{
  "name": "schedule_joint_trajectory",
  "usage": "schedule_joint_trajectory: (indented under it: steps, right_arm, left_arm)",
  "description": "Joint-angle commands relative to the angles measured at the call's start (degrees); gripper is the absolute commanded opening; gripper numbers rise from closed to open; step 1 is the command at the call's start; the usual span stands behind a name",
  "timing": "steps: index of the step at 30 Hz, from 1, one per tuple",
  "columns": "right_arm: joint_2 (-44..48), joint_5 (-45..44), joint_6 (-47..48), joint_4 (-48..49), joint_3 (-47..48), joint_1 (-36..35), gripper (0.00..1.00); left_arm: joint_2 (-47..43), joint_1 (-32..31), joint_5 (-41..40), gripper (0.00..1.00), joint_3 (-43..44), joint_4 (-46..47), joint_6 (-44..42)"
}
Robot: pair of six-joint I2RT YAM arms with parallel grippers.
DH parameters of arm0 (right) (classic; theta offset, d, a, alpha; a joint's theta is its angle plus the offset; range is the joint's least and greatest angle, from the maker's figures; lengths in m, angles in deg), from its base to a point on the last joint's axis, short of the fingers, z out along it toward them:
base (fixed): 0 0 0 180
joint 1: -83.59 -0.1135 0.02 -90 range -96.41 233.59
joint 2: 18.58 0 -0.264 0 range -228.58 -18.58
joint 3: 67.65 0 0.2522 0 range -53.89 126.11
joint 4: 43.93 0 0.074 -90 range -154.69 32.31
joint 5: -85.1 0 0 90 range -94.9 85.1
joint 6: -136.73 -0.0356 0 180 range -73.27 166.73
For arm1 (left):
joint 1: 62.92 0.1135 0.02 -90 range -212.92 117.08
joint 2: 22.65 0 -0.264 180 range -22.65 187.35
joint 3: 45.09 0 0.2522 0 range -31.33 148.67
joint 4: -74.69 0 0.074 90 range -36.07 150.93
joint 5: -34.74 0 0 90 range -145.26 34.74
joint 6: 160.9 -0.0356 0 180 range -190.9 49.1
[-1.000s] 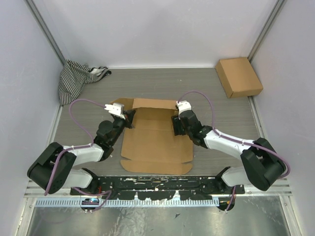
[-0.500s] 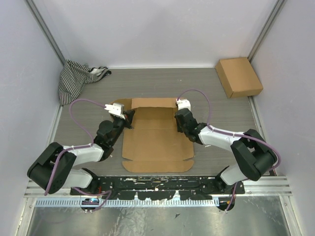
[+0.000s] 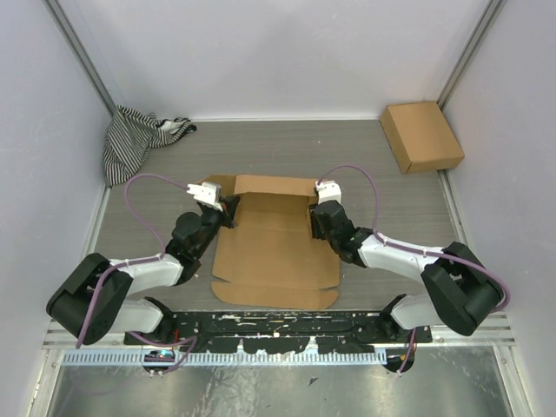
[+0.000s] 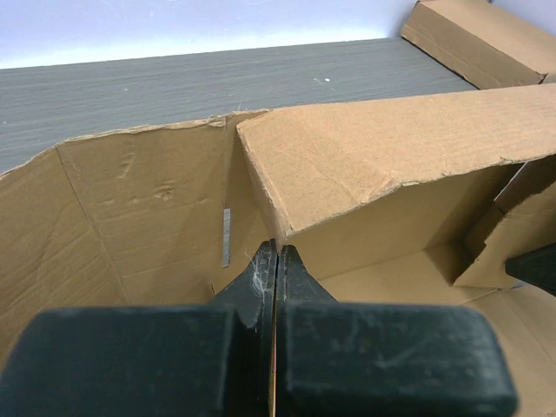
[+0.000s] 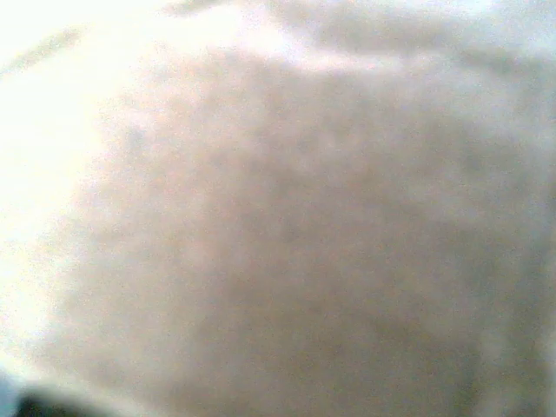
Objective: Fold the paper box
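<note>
The paper box lies partly folded in the middle of the table, brown cardboard with its left and right side walls raised and its front flaps flat. My left gripper is shut on the top edge of the left wall; a thin strip of cardboard shows between the fingers. The back wall leans inward in front of it. My right gripper is at the right wall near the back right corner. The right wrist view is a pale brown blur, so its jaws are hidden.
A smaller closed brown cardboard box lies at the back right, also in the left wrist view. A striped cloth is bunched at the back left. Grey walls stand on three sides.
My right arm has shifted a little along the box's right wall, first towards the back, then settling slightly lower. The left arm has hardly moved and keeps its hold.
</note>
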Motion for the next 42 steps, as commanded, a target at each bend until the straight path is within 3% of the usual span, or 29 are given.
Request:
schedule_joint_trajectory:
  steps: [1, 5, 10, 13, 16, 23, 24, 30, 34, 37, 42]
  right_arm:
    - [2.24, -1.55, 0.16, 5.15, 0.63, -0.45, 0.46]
    - [1.05, -2.04, 0.88, 5.19, 1.94, -0.49, 0.42]
    - [-2.08, -4.64, 0.23, 5.05, 3.99, -0.73, 0.11]
    - [-4.65, -9.53, -1.95, 0.79, 6.91, -0.83, 0.01]
    - [-8.3, -14.53, -5.13, -5.58, 10.79, -0.92, 0.01]
    - [-13.81, -15.84, -12.69, -11.71, 14.77, -1.29, 0.01]
    - [-14.76, -15.64, -13.41, -12.34, 15.65, -1.29, 0.01]
    - [-14.09, -16.9, -12.52, -13.62, 16.22, -1.34, 0.01]
    - [-11.72, -16.95, -8.41, -14.45, 15.69, -1.09, 0.01]
    - [-10.16, -14.92, -5.45, -14.93, 15.29, -0.01, 0.01]
    - [-9.9, -8.17, -2.36, -15.2, 16.23, 4.84, 0.01]
  left_arm:
    - [-2.22, -0.75, -0.12, 0.0, 2.56, -5.61, -0.38]
    - [-2.49, -1.08, -0.39, 0.0, 2.96, -7.69, -0.52]
    - [-2.49, -1.17, -0.53, 0.0, 3.31, -8.37, -0.62]
    - [-4.26, -1.51, -1.79, 0.0, 3.97, -10.51, -0.61]
    - [-6.86, -2.49, -5.09, 0.0, 6.59, -17.6, 0.01]
    - [-10.17, -4.68, -10.69, 0.0, 12.8, -32.34, 0.51]
    - [-10.24, -4.62, -11.19, 0.04, 13.48, -33.57, 0.98]
    - [-14.82, -4.62, -12.97, 0.58, 15.72, -38.97, 0.55]
    - [-20.22, -4.33, -18.47, 0.77, 17.4, -42.04, -2.06]
    - [-20.43, -1.11, -22.96, 0.83, 19.65, -43.09, -1.76]
    - [-11.92, 14.14, -13.81, 0.79, 27.6, -49.21, 4.89]
